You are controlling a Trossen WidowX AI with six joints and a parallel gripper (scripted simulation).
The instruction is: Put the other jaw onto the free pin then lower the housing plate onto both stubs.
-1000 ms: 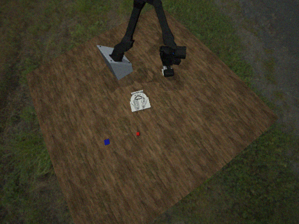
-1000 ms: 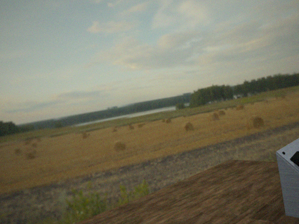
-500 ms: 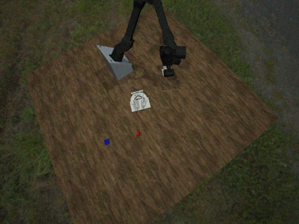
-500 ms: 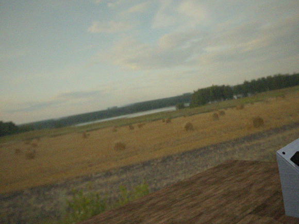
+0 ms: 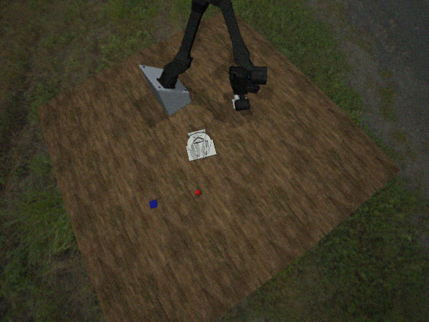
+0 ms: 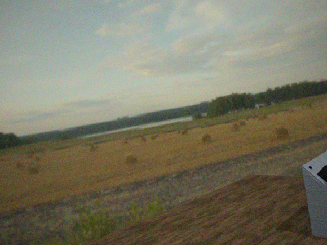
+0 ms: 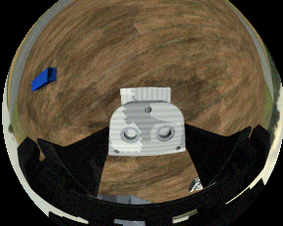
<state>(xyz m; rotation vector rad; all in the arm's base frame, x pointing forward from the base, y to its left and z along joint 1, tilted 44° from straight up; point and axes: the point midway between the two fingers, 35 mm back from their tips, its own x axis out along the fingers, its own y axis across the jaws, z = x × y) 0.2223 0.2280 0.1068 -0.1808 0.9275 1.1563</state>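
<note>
My gripper (image 5: 241,104) (image 7: 145,129) is shut on the pale housing plate (image 5: 234,104) (image 7: 147,111), with one black finger at each side edge. In the wrist view the plate shows two round rimmed holes, small corner holes and a ribbed strip at its far edge. The white base (image 5: 190,158) lies below and left of the gripper in the top view, apart from the plate. Dark outlines of the jaws (image 5: 199,140) show on it. Their pins, stubs and tooth mesh are too small to tell. A corner likely of the base (image 7: 195,185) shows beside the right finger.
A red cube (image 5: 197,192) and a blue square (image 5: 153,203) lie beyond the base. A blue block (image 7: 43,79) is at the upper left of the wrist view. The arm's grey wedge mount (image 5: 174,102) (image 6: 318,206) stands left of the gripper on the wooden table (image 5: 259,200) (image 6: 225,209).
</note>
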